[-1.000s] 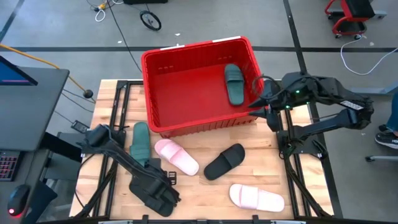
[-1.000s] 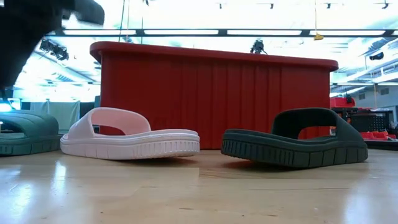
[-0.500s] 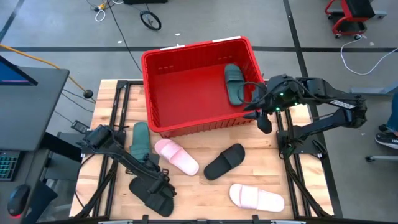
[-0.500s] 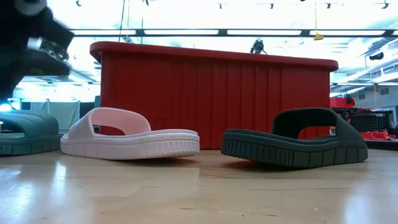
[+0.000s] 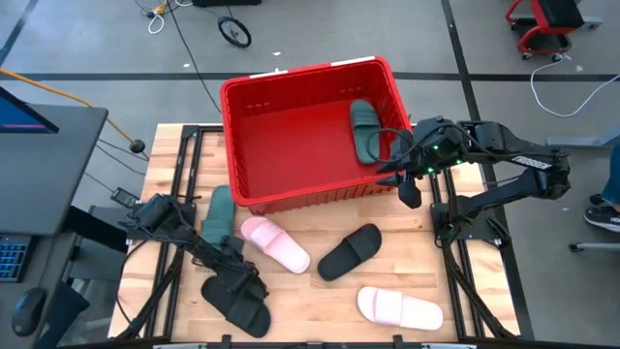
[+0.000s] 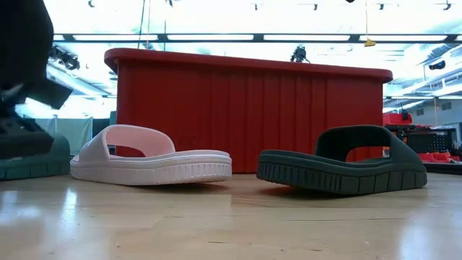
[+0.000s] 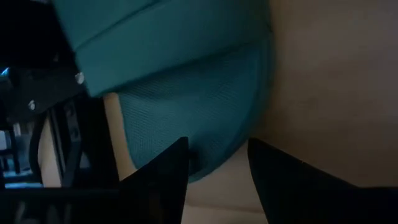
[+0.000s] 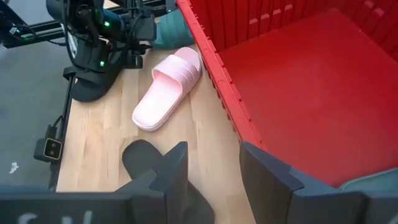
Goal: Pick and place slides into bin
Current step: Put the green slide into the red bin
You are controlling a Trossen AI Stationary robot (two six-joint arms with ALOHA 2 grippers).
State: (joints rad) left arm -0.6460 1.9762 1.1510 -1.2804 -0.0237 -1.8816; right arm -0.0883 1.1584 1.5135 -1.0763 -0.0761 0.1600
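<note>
Fingers of the left gripper (image 7: 217, 165) are spread, a green slide (image 7: 186, 93) just ahead of them. Right gripper (image 5: 407, 179), also spread, hangs beside the bin (image 5: 291, 199), another green slide (image 5: 364, 131) inside.

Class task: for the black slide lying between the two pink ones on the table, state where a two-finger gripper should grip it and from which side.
Grip the black slide across its wide strap, coming straight down from above. It lies flat on its sole, upright, and the strap arches clear of the footbed, probably leaving room for one finger beneath it.
</note>
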